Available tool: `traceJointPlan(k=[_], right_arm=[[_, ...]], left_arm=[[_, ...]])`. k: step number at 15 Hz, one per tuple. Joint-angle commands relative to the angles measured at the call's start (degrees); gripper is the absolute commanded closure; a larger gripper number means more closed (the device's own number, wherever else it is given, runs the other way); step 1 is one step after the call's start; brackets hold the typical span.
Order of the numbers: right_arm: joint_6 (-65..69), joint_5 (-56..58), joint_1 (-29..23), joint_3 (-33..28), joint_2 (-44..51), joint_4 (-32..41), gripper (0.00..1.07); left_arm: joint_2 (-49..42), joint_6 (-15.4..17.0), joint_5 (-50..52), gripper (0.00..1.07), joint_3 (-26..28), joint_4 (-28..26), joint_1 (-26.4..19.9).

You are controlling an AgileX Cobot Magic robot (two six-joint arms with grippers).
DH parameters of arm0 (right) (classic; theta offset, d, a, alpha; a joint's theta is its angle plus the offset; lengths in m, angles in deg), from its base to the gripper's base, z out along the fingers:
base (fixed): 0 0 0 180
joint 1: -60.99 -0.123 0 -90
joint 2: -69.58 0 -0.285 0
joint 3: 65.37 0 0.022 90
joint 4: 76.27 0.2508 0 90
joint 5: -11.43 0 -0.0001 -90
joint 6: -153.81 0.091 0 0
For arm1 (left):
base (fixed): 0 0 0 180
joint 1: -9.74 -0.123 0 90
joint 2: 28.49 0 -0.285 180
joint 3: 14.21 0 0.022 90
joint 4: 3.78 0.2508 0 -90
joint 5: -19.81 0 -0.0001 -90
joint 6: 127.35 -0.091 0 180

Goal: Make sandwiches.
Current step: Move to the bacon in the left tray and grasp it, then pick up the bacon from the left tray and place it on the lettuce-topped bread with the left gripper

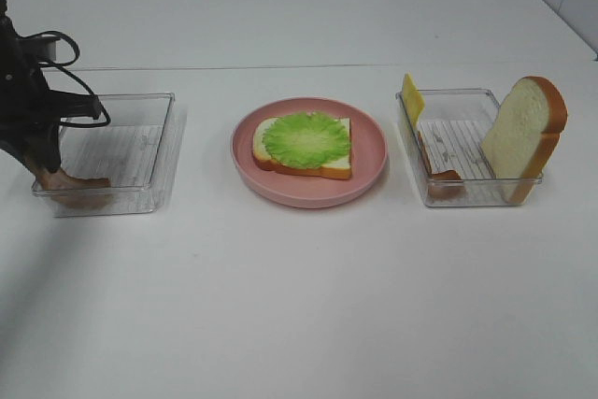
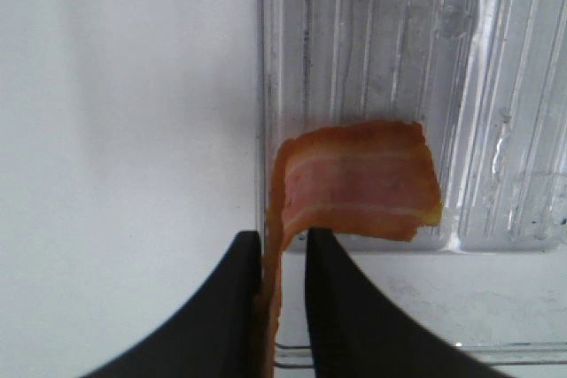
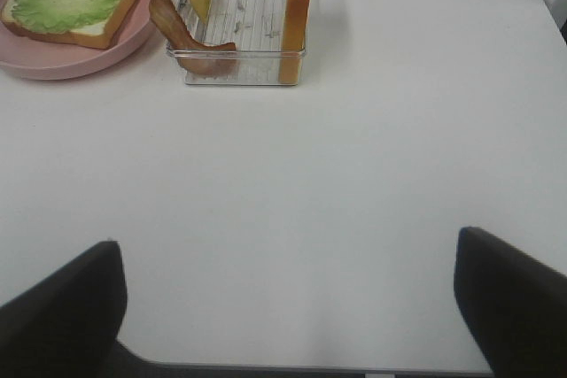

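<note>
Tabletop point(image 1: 299, 315), white and broad, carries everything you have in front of you. Two clear plastic trays sit on it well apart: the left tray point(image 1: 140, 151) and the right tray point(image 1: 455, 142), with the round pink plate point(image 1: 308, 195) between them.

On the plate your sandwich is part built. One flat bread slice point(image 1: 263, 149) lies there with the frilly lettuce leaf point(image 1: 306, 139) spread on top of it. A second, upright bread slice point(image 1: 521, 133) stands on edge against the right wall of the right tray. The yellow cheese slice point(image 1: 412, 97) leans in that tray's far left corner. The right bacon strip point(image 1: 441, 175) runs along its left wall down to the near left corner.

Your left gripper point(image 2: 282, 241) is down at the near left corner of the left tray, its two black fingers clenched on the edge of the left bacon strip point(image 2: 363, 183), which curls out flat beyond them. Your right gripper point(image 3: 288, 250) hangs over bare table nearer than the right tray, fingers spread wide and holding nothing.
</note>
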Motion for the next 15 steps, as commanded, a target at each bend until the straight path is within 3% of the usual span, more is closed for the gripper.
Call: traceJointPlan(k=[1,2,15], right_arm=[[0.4,-0.3,-0.2,-0.2,1.6,0.0,0.1],[0.4,-0.3,-0.2,-0.2,1.6,0.0,0.1],[0.4,-0.3,-0.2,-0.2,1.6,0.0,0.1]], left_arm=[[0.1,0.5,-0.6,1.03,-0.5,-1.4,0.1],[0.1,0.5,-1.1,1.07,-0.5,-1.4,0.1],[-1.9,0.4,-6.1,1.07,2.1,-0.5,0.1]])
